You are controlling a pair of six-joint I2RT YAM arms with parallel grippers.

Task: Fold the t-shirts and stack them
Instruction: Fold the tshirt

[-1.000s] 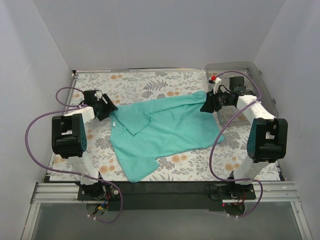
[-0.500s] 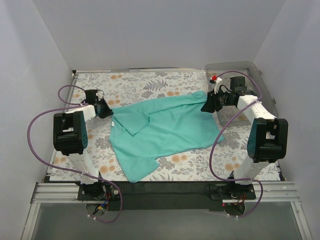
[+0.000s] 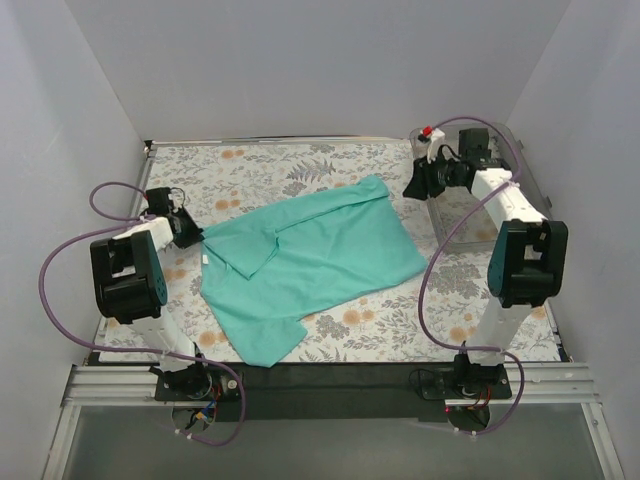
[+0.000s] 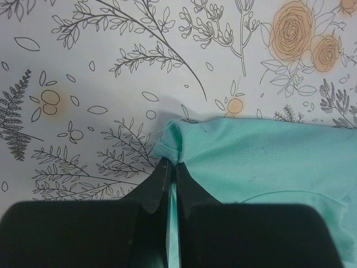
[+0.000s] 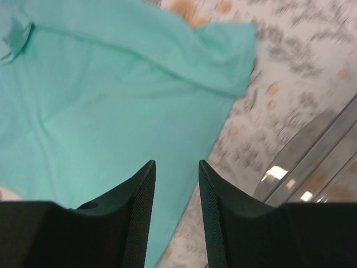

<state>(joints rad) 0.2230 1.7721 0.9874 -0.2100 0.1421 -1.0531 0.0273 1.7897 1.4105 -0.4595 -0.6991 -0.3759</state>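
A plain teal t-shirt (image 3: 310, 255) lies crumpled and partly folded on the flower-patterned table (image 3: 260, 165). My left gripper (image 3: 192, 232) is at the shirt's left edge. In the left wrist view its jaws (image 4: 172, 163) are shut on a bunched fold of the teal fabric (image 4: 268, 151). My right gripper (image 3: 412, 188) hovers by the shirt's far right corner, apart from it. In the right wrist view it (image 5: 177, 163) stands open with nothing between its fingers, and the t-shirt (image 5: 111, 84) lies below and to the left.
A clear plastic bin (image 3: 470, 215) stands at the far right of the table, beside my right arm; its rim (image 5: 312, 162) shows in the right wrist view. White walls close in the table on three sides. Purple cables loop beside both arms.
My left gripper has shut on the shirt's left edge and drawn back to the left, dragging the whole shirt that way. My right gripper moved toward the far side, now apart from the shirt corner.
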